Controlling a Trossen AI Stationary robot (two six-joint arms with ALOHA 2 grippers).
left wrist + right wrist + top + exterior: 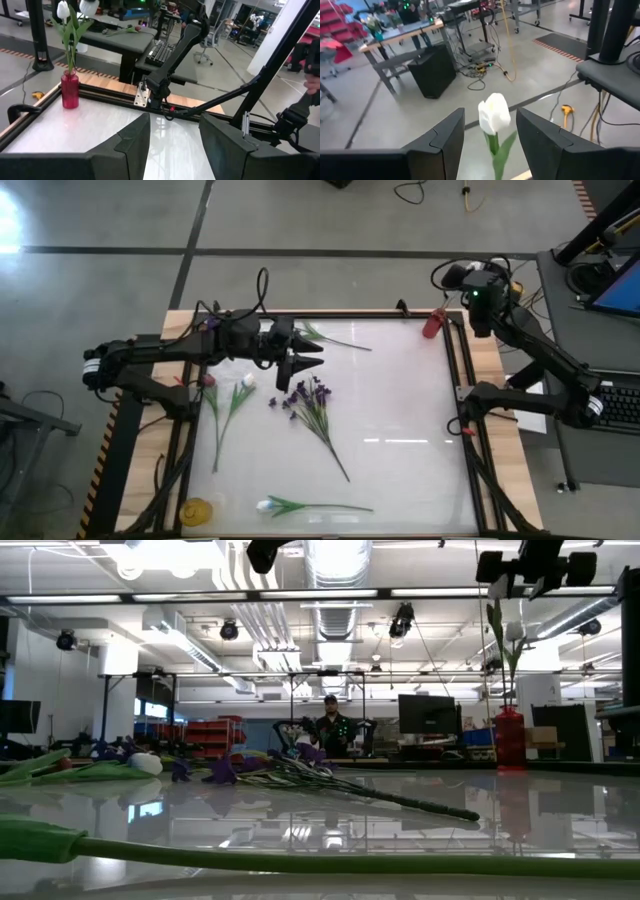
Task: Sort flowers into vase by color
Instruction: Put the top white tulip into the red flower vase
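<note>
On the left side of the table (pixel 400 400), near the front edge, sits a yellow vase (pixel 194 510), and just right of it a white tulip (pixel 266 505) lies flat with its stem pointing right. Farther back on the left lie a pink-red bud (pixel 208 381) and another white flower (pixel 247 382), their stems running toward the front. The left gripper (pixel 312 362) hovers above the table near the back — its fingers (pixel 131 145) stand apart with nothing between them. Just in front of it lies the purple spray (pixel 308 398), stem trailing toward the front right.

At the back right corner stands a red vase (pixel 432 323) holding a white tulip (pixel 63 10) upright. The right gripper (pixel 489 134) hangs right above the vase — its fingers (pixel 446 135) are parted on either side of the bloom (pixel 494 114) with a gap on each side, not touching it. A person (pixel 330 728) stands in the room beyond the table.
</note>
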